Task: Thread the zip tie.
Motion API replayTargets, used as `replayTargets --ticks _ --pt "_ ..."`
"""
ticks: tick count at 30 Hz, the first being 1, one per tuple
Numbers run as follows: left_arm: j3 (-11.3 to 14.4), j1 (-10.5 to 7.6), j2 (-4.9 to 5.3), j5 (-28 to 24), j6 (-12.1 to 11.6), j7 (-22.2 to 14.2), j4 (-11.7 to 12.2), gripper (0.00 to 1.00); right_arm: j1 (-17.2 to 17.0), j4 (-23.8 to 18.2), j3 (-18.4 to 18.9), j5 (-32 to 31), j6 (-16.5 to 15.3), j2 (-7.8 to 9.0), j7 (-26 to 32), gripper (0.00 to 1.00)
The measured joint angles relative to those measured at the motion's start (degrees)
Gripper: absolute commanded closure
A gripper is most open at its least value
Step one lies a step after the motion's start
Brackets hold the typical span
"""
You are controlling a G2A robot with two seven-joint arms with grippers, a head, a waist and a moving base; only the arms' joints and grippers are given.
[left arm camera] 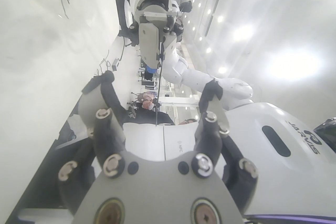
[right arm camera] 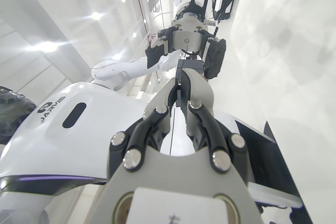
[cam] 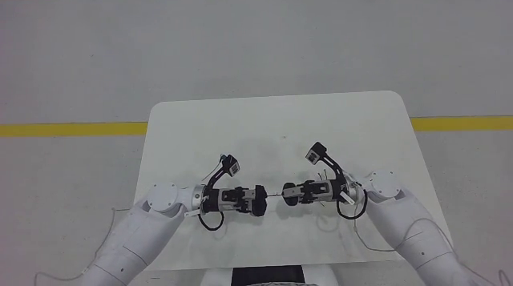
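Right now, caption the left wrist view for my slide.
Shut right gripper holds a black zip tie out toward the open left gripper.

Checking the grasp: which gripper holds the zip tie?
The right gripper, shut on the thin black zip tie; the left gripper stands open.

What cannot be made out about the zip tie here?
1. Top view: the zip tie is too thin to show whether its tip reaches the left gripper.
2. Right wrist view: the shut right gripper hides the part of the tie it holds.
3. Left wrist view: the tie points toward the camera, so whether its tip is between the open fingers is unclear.
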Motion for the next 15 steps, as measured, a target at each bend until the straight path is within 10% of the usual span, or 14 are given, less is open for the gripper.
replayTargets --ticks 15 --pt "2.13 -1.27 -0.20 -1.53 -1.35 -0.29 0.49 0.00 1.53 1.29 -2.01 1.09 0.00 -0.75 1.11 1.00"
